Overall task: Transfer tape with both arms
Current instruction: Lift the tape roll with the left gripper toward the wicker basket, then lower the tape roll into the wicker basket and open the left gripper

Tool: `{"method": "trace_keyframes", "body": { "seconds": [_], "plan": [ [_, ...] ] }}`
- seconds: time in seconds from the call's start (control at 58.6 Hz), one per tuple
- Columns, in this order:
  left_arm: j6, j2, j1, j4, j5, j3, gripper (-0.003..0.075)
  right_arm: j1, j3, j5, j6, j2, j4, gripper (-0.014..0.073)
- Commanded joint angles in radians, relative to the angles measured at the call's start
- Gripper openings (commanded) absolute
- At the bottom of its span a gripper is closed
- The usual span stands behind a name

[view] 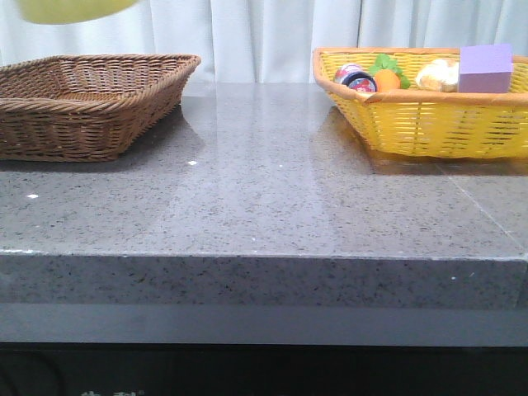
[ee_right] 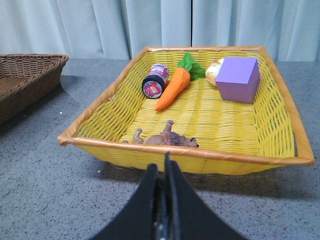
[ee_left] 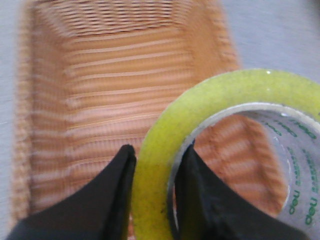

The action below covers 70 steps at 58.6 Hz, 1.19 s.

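Front view: the tape (view: 74, 8) hangs high above the brown basket (view: 82, 99) at far left.
Left wrist view: the left claw (ee_left: 155, 165) pinches its rim directly over that basket.
Right wrist view: the right claw (ee_right: 163, 175), closed and empty, sits near the yellow basket (ee_right: 280, 125).

1. I see the table (view: 264, 206) as speckled grey stone, polished and reflective.
2. The brown basket (view: 82, 103) is rough woven wicker, matt.
3. The yellow basket (ee_right: 280, 125) looks like smooth woven plastic.
4. The tape (ee_left: 165, 150) is translucent yellow, its core white card.
5. The left gripper (ee_left: 155, 195) fingers (ee_left: 112, 195) look matt black.
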Motion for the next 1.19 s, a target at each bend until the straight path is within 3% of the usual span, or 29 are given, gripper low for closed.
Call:
{"method": "trace_keyframes", "body": {
  "seconds": [0.0,0.409,0.478,0.614,0.717,0.802,0.904,1.075,1.177],
  "plan": [
    [-0.009,-0.005,0.048,-0.02,-0.104,-0.04,0.0096,-0.005,-0.024,-0.087,-0.004,0.007,-0.012,-0.0068],
    [-0.009,0.197,0.081,-0.02,-0.122,-0.04,0.015,-0.005,-0.024,-0.084,-0.004,0.007,-0.012,-0.0068],
    [-0.006,0.206,0.081,-0.02,-0.108,-0.04,0.022,-0.005,-0.024,-0.084,-0.004,0.007,-0.012,-0.0068],
    [-0.006,0.202,0.081,-0.02,-0.107,-0.04,0.0454,-0.005,-0.024,-0.084,-0.004,0.007,-0.012,-0.0068],
    [-0.006,0.181,0.081,-0.02,-0.109,-0.04,0.0508,-0.005,-0.024,-0.083,-0.004,0.007,-0.012,-0.0068],
    [-0.006,0.142,0.081,-0.02,-0.121,-0.04,0.0481,-0.005,-0.024,-0.082,-0.004,0.007,-0.012,-0.0068],
    [-0.006,0.088,0.081,-0.02,-0.113,-0.04,0.0391,-0.005,-0.024,-0.082,-0.004,0.007,-0.012,-0.0068],
    [-0.006,-0.014,0.081,-0.02,-0.119,0.002,0.0131,-0.005,-0.024,-0.082,-0.004,0.007,-0.012,-0.0068],
    [-0.006,-0.091,0.079,-0.02,-0.198,0.079,-0.0022,-0.005,-0.024,-0.085,-0.004,0.007,-0.012,-0.0068]
  ]
}}
